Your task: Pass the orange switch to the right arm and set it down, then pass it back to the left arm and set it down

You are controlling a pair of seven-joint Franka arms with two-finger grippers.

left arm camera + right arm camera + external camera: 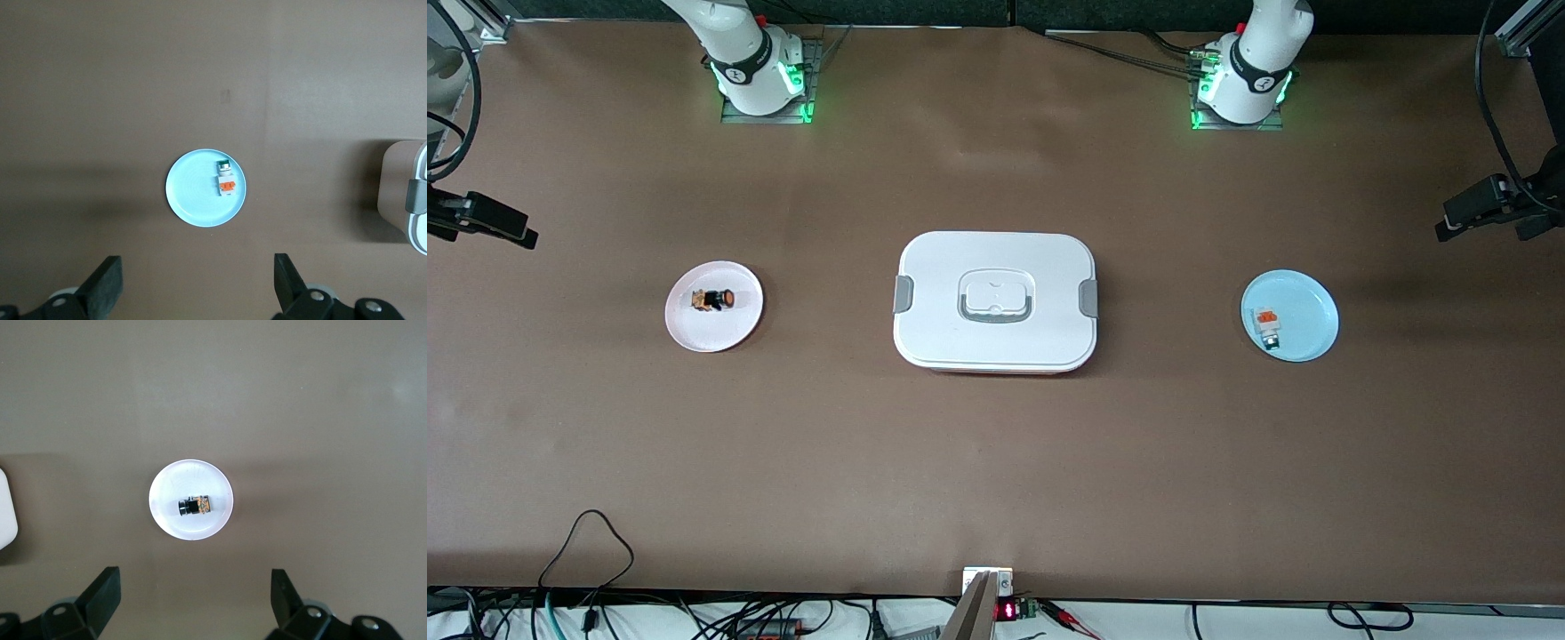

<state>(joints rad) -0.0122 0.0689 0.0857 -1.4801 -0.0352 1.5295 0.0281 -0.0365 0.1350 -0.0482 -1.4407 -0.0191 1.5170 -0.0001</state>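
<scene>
You can see the orange switch (715, 300) lying on its side on a pink plate (740, 333), toward the right arm's end of the brown counter (996, 462). The big white box (996, 333), with its lid on, sits in the middle of the counter, between the two plates and well apart from each. A blue plate (1307, 302) lies toward the left arm's end, and on it is a small white block (1267, 325) with an orange patch.

Your right gripper (193, 603) hangs high over the pink plate with its jaws wide apart and nothing in them. Your left gripper (199, 287) hangs high over the blue plate, jaws wide apart too, holding nothing. In the front view you see the two arm bases and, at the side edges, both grippers.
</scene>
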